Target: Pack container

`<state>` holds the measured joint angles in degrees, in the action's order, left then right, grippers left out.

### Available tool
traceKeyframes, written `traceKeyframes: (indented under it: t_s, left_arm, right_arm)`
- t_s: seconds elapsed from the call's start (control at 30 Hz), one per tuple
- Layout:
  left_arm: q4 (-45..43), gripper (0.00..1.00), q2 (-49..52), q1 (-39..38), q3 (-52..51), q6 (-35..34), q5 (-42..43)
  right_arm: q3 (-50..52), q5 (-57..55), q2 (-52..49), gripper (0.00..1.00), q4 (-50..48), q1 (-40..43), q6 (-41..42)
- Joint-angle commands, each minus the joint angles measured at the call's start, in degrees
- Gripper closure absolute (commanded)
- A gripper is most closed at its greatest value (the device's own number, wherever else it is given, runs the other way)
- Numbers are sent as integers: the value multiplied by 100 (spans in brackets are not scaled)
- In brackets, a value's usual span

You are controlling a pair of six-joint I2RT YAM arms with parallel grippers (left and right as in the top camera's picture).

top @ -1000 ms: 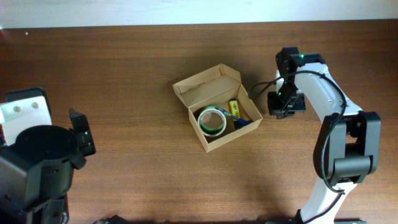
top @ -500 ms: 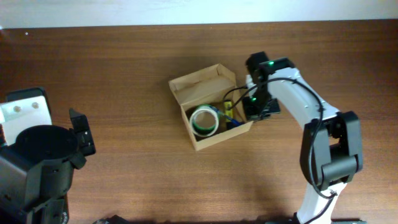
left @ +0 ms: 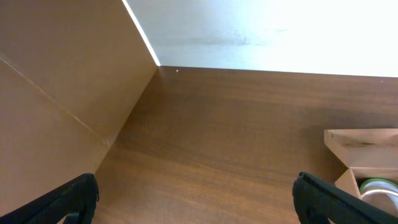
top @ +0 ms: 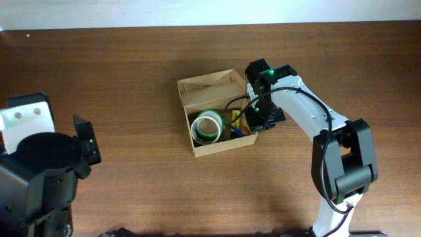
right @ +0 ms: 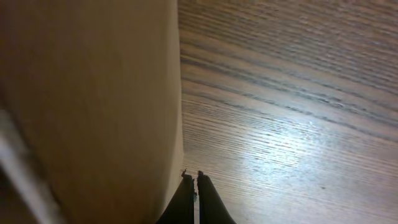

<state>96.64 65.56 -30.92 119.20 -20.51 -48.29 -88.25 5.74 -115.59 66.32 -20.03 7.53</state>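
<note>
Sitting mid-table [top: 131, 66], the container [top: 222, 145] had its flap lid open toward the far edge, w/ a green-edged tape roll [top: 206, 126] inside. R gripper [top: 260, 118] was low against its right wall, fingers together. L gripper [left: 196, 196] hung well apart at left, fingers wide apart, holding nothing.

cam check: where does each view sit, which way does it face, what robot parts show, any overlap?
Overhead: fixed above, facing straight down on the table; open cardboard box with tape roll inside at centre; left arm lower left, right arm at the box's right side.
Left wrist: high, facing along the table toward the pale wall; left tool open, fingertips in the bottom corners.
Right wrist: close above the table, facing down along the box's outer wall; shut right tool at bottom.
Shared: all three show box and table.
</note>
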Motion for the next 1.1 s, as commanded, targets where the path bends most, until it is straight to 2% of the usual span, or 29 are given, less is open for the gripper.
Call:
traceKeyframes:
  t_s: [0.0,0.53,1.07]
  left_arm:
    - [2,1,-2,35,-28,92,-83]
    - [2,1,-2,35,-28,92,-85]
    - [2,1,-2,35,-28,92,-87]
  right_arm:
    - [28,466,-17,96,-96,-22,85]
    - [28,761,-17,96,-387,-323,566]
    - [28,756,-17,96,-796,-328,2315]
